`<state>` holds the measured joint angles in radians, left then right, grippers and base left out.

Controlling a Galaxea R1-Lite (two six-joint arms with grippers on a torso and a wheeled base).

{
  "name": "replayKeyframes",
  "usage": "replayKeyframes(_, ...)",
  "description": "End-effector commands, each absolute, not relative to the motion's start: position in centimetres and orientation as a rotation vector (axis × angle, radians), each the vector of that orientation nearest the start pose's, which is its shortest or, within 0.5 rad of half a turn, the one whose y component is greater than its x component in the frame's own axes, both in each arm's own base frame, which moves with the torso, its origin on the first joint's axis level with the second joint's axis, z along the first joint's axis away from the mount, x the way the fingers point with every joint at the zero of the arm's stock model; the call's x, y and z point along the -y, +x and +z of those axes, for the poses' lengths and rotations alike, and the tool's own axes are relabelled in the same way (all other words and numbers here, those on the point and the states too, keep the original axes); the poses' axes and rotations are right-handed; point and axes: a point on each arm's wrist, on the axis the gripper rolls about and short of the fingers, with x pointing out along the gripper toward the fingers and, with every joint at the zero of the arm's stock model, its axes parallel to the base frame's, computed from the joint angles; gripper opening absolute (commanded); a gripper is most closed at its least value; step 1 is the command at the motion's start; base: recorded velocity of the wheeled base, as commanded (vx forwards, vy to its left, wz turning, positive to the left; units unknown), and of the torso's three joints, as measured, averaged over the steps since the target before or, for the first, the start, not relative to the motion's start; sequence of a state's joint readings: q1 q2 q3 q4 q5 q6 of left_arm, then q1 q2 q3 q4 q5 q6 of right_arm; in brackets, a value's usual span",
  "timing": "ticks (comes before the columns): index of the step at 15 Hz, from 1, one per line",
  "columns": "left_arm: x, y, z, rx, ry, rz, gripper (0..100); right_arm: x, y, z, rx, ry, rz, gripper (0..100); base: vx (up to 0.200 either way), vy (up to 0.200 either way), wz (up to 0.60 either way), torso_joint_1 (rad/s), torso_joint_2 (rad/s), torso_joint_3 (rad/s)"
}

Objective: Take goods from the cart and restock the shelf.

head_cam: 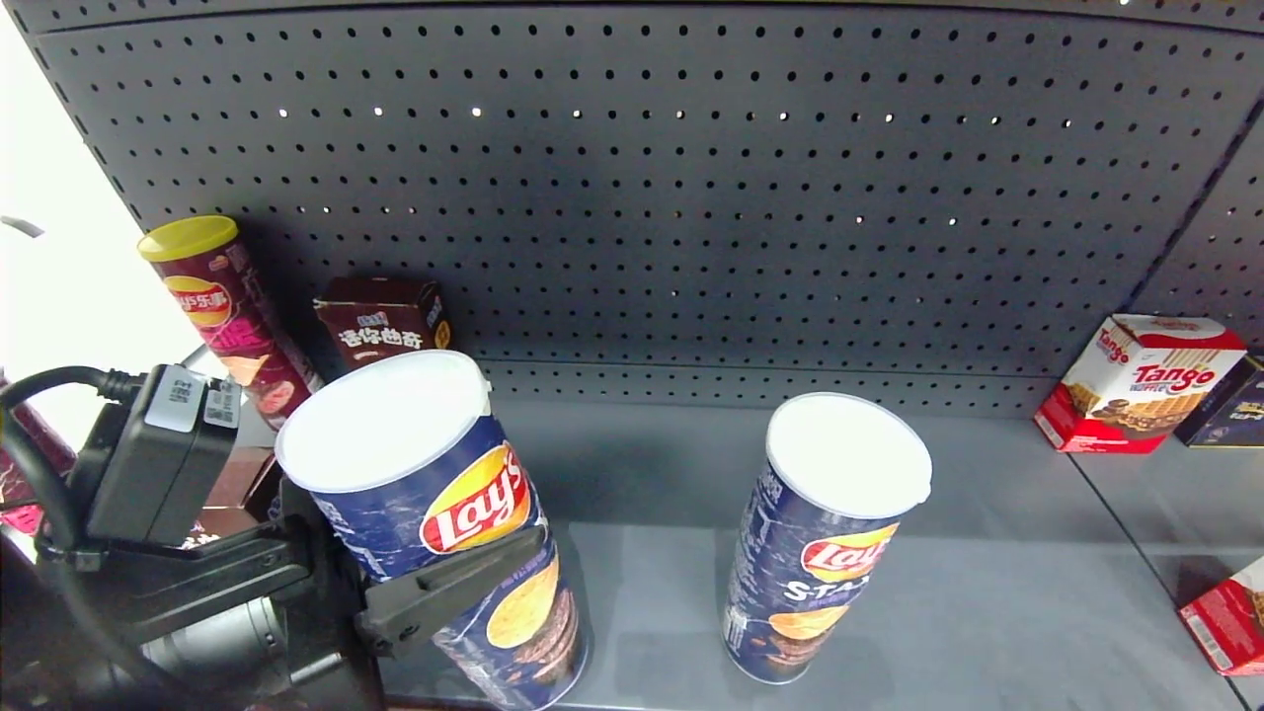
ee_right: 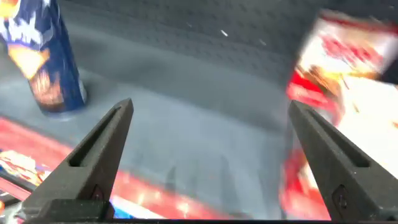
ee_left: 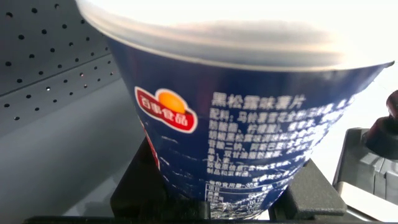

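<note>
we judged restock partly done. back left corner of shelf [head_cam: 987, 592]: one maroon can [head_cam: 232, 316], one brown box [head_cam: 385, 321]. front left edge: left gripper [head_cam: 449, 588] clamped on tilted blue can [head_cam: 434, 494], not yet released. mid shelf: second blue can [head_cam: 820, 553] upright, already set down. right end: red wafer box [head_cam: 1141, 380] at back, second red box [head_cam: 1229, 612] at front edge. right gripper [ee_right: 208, 162] spread wide, empty. we counted two blue cans total.

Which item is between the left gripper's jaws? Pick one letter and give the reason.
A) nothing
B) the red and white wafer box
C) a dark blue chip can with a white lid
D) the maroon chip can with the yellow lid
C: the left gripper is shut on the dark blue chip can, with a black jaw pressed across the can's front in the head view.
</note>
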<state>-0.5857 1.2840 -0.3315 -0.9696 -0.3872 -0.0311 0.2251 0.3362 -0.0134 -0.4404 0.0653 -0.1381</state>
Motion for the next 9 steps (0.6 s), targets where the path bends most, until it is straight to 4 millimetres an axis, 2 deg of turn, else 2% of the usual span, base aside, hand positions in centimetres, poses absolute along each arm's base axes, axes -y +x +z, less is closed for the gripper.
replayKeyframes(1,10.8,14.0,19.2,0.012,-0.031,-0.993,0,0.4,-1.7,10.7,0.185,-0.097,0.207,100,0.000,0.000,0.00,0.000,0.00,0.000)
replayKeyframes(4,10.8,13.8,19.3,0.016,-0.032,-0.999,0,0.4,-1.5,9.6,0.089,-0.044,0.202,100,0.000,0.000,0.00,0.000,0.00,0.000)
replayKeyframes(5,10.8,13.8,19.3,0.016,-0.032,-0.999,0,0.4,-1.5,8.8,0.010,-0.055,0.201,100,0.000,0.000,0.00,0.000,0.00,0.000)
replayKeyframes(9,10.6,13.6,19.6,0.031,-0.036,-1.002,0,0.3,-1.5,8.5,-0.018,-0.047,0.212,100,0.000,0.000,0.00,0.000,0.00,0.000)
